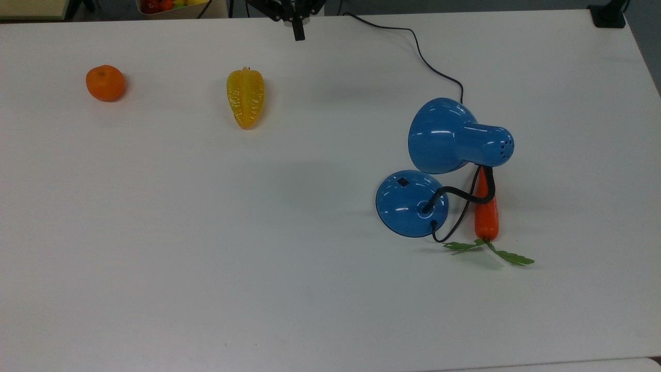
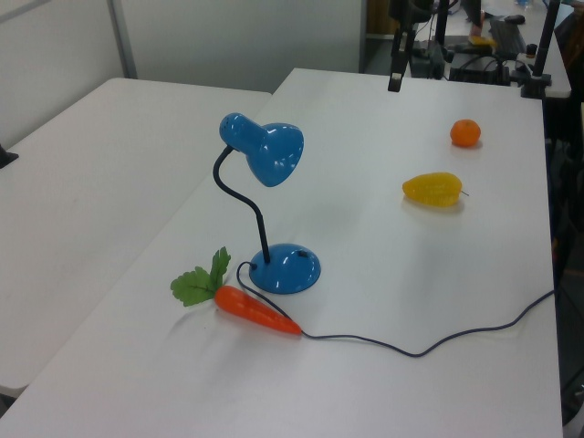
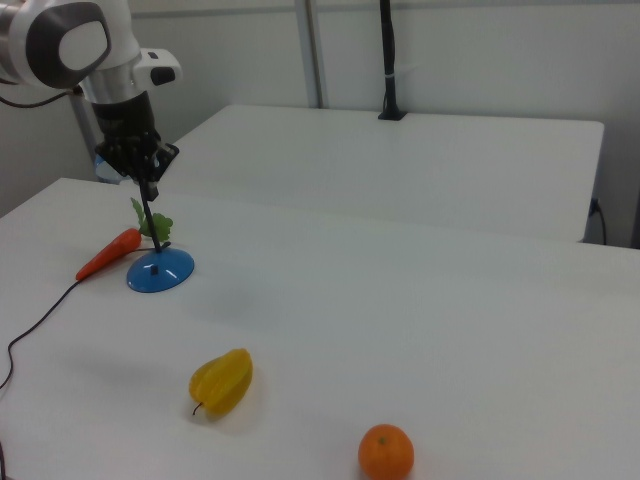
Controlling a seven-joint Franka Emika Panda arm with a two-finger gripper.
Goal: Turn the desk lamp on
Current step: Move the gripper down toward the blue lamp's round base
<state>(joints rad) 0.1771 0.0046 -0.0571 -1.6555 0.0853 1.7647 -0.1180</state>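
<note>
The glossy blue desk lamp stands at the top view's right, with its bell shade (image 1: 439, 135) tilted over the round base (image 1: 408, 204). A small black switch (image 1: 402, 181) sits on the base's far side, and the black neck (image 1: 462, 194) curls between base and shade. In the left view the shade (image 2: 269, 151) hangs above the base (image 2: 286, 267). My gripper (image 1: 298, 32) hovers at the table's far edge, well away from the lamp, fingers pressed together on nothing. It also appears high in the left view (image 2: 394, 80) and in the right view (image 3: 148, 176), where the arm covers the shade above the base (image 3: 160, 271).
A carrot (image 1: 486, 214) with green leaves lies right beside the lamp base. A yellow starfruit (image 1: 245, 97) and an orange (image 1: 105, 82) lie toward the top view's left. The black cord (image 1: 428, 62) runs from the lamp to the far edge. A second table (image 2: 100, 173) adjoins.
</note>
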